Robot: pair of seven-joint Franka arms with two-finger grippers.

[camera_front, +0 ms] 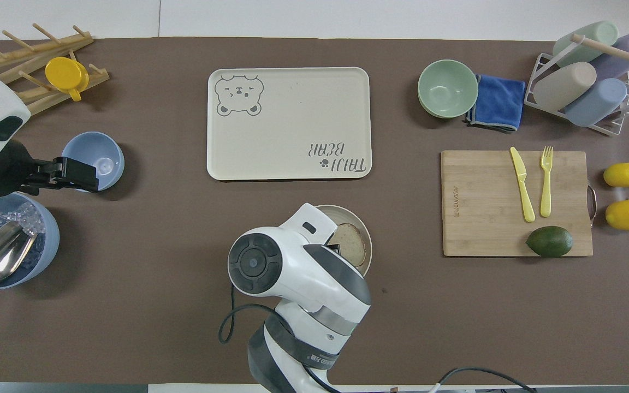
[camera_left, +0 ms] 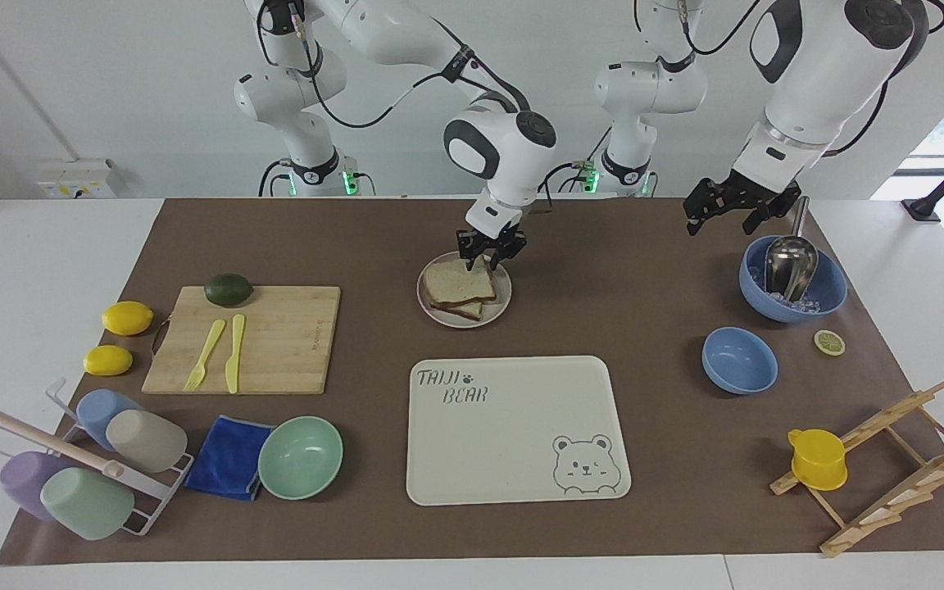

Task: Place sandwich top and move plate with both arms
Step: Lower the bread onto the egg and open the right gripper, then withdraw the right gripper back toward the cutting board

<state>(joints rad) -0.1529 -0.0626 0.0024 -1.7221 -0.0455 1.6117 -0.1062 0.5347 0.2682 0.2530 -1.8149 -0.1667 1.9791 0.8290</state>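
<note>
The sandwich top (camera_left: 458, 283), a pale bread slice with a brown crust, lies flat on a second slice on the small round cream plate (camera_left: 503, 305), nearer to the robots than the bear tray. My right gripper (camera_left: 489, 259) hangs just over the edge of the bread nearest the robots, fingers spread and empty. In the overhead view the right arm's wrist covers most of the bread (camera_front: 351, 245) and part of the plate (camera_front: 367, 240). My left gripper (camera_left: 722, 215) waits in the air beside the large blue bowl, and it shows in the overhead view (camera_front: 79, 173) too.
The cream bear tray (camera_left: 513, 434) lies farther from the robots than the plate. A large blue bowl (camera_left: 828, 295) with ice and a metal scoop and a small blue bowl (camera_left: 739, 360) sit toward the left arm's end. A cutting board (camera_left: 275, 336) and mint bowl (camera_left: 300, 457) sit toward the right arm's end.
</note>
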